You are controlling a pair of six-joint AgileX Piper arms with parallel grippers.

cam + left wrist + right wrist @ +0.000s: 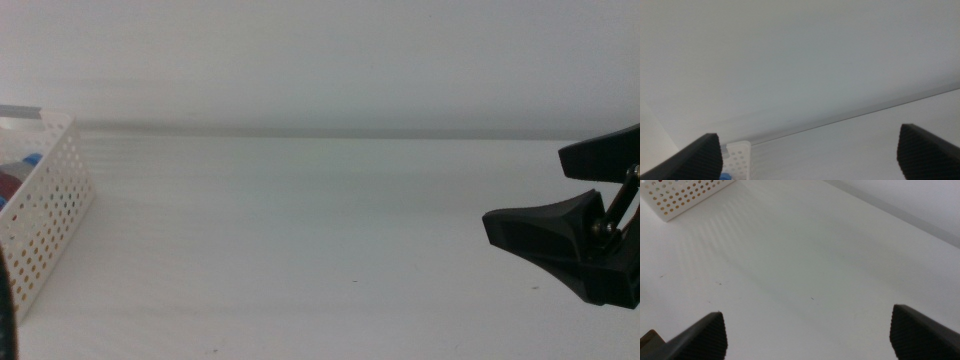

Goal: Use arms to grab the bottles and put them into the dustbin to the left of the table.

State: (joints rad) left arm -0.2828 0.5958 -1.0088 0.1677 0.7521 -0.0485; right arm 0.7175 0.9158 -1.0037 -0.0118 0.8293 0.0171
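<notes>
The white perforated dustbin (52, 210) stands at the table's left edge. Inside it, over the rim, I see a blue cap (31, 158) and something red (12, 186); the bottles are otherwise hidden by the wall. My right gripper (527, 190) hovers over the table's right side, open and holding nothing, far from the bin. In the right wrist view its jaws (807, 335) stand wide apart over bare table (800, 255), with the dustbin (685, 197) ahead. The left gripper (810, 155) is open and empty too, raised near the dustbin's corner (738, 156), where a blue cap (725, 176) peeks out.
The white table (320, 230) runs back to a pale wall (320, 60). A dark sliver of the left arm (5, 310) shows at the bottom left edge, beside the bin.
</notes>
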